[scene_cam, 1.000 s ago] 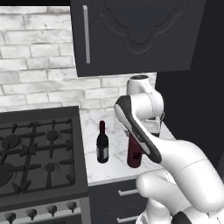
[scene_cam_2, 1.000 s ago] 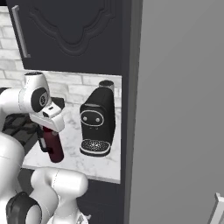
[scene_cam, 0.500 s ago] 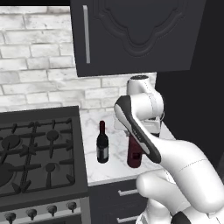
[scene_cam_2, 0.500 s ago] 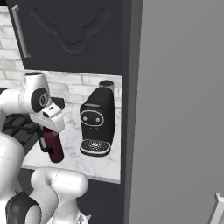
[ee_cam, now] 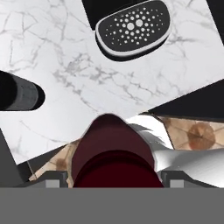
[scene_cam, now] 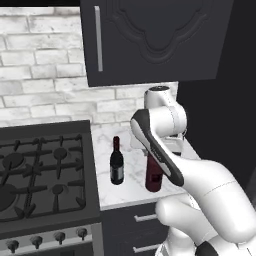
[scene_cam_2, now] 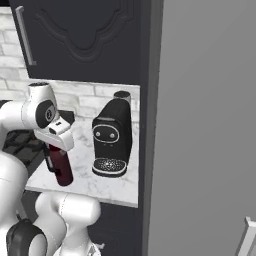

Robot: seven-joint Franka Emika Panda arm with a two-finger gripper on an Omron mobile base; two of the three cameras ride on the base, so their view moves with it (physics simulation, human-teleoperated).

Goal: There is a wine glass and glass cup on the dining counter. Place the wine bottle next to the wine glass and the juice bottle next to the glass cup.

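Observation:
The juice bottle point(scene_cam_2: 61, 169), stubby and dark maroon, is held upright in the air just off the front edge of a small marble worktop point(scene_cam: 131, 186). My gripper point(ee_cam: 114, 177) reaches down over its top, with a fingertip on either side of its neck, shut on it. The same juice bottle point(scene_cam: 153, 176) is partly hidden behind my forearm in the left base view. The wine bottle point(scene_cam: 116, 162), near-black with a dark red capsule, stands a little to its left, apart from it; its lower part shows dark in the hand view. The wine glass, the glass cup and the dining counter are out of view.
A black coffee machine point(scene_cam_2: 113, 136) stands right of the juice bottle, its round drip tray point(ee_cam: 133, 25) close by. A gas stove point(scene_cam: 42, 172) borders the worktop on the left. A dark wall cabinet point(scene_cam: 150, 40) hangs overhead and a tall dark panel point(scene_cam_2: 146, 125) closes off the right.

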